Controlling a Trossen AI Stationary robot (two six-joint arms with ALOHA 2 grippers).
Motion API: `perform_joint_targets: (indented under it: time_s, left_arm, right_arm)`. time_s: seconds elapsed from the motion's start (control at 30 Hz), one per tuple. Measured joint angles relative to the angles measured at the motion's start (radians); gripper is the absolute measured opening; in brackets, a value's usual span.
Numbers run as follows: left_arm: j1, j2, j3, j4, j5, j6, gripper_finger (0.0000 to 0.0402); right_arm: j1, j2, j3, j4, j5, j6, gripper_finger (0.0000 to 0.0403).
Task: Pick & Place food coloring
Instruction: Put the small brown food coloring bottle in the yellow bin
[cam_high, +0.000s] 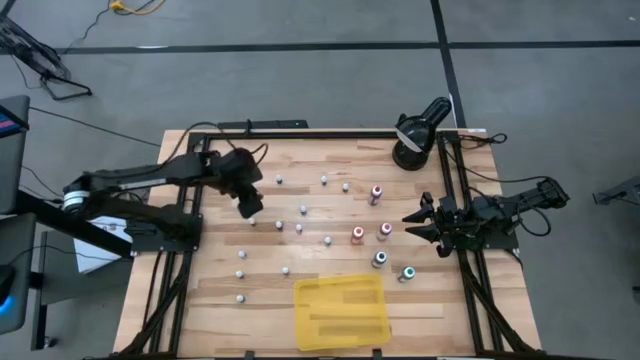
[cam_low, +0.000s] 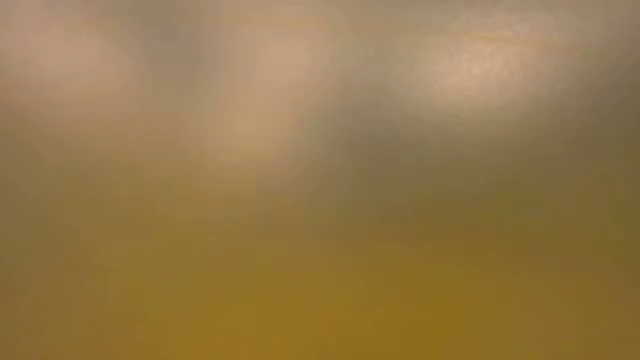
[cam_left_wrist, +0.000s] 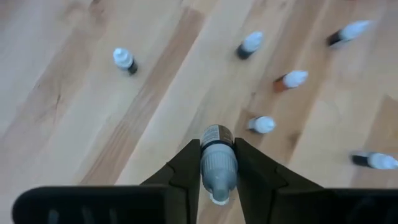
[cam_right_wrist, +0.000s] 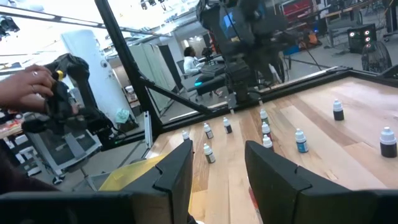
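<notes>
My left hand (cam_left_wrist: 218, 180) is clamped on one small white-capped bottle (cam_left_wrist: 217, 163), the cap pinched between the two fingers and the dark body sticking out past the tips. In the high view that hand (cam_high: 250, 212) sits on the far-left side of the yellow tray (cam_high: 340, 312), well apart from it, above the tabletop (cam_high: 210, 290). The rest of the food coloring (cam_high: 328, 240) stands scattered over the wood beyond the tray, the red- and teal-capped ones closest to its right far corner.

My right hand (cam_right_wrist: 217, 168) waits at the right edge of the tabletop, off to the tray's right, its fingers a moderate gap apart with nothing between them.

What worries me: the grip is only on the cap, so a quick swing could let the bottle pivot or slide out. The path to the tray also crosses several standing bottles, and a low carry would knock them over. The low view is a blur, so I can't check height from it
</notes>
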Motion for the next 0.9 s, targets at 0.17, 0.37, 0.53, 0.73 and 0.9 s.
perform_joint_targets:
  time_s: [0.17,0.37,0.53,0.73,0.9]
  left_arm:
    - [-0.048,-0.068,0.0,-0.041,0.0,0.019,0.0069]
    - [-0.138,-0.092,0.0,-0.063,0.0,0.1,0.0069]
    - [-0.277,-0.091,0.0,-0.019,-0.001,0.119,0.007]
    - [-0.488,-0.023,0.023,0.024,-0.01,0.136,0.0069]
    - [-0.628,0.082,0.103,0.022,-0.051,0.142,0.0071]
  right_arm:
    - [0.0,0.0,0.0,0.0,0.0,0.0,0.0139]
    - [0.0,0.0,0.0,0.0,0.0,0.0,0.0137]
    - [0.0,0.0,0.0,0.0,0.0,0.0,0.0138]
    - [0.0,0.0,0.0,0.0,0.0,0.0,0.0138]
    - [0.0,0.0,0.0,0.0,0.0,0.0,0.0138]
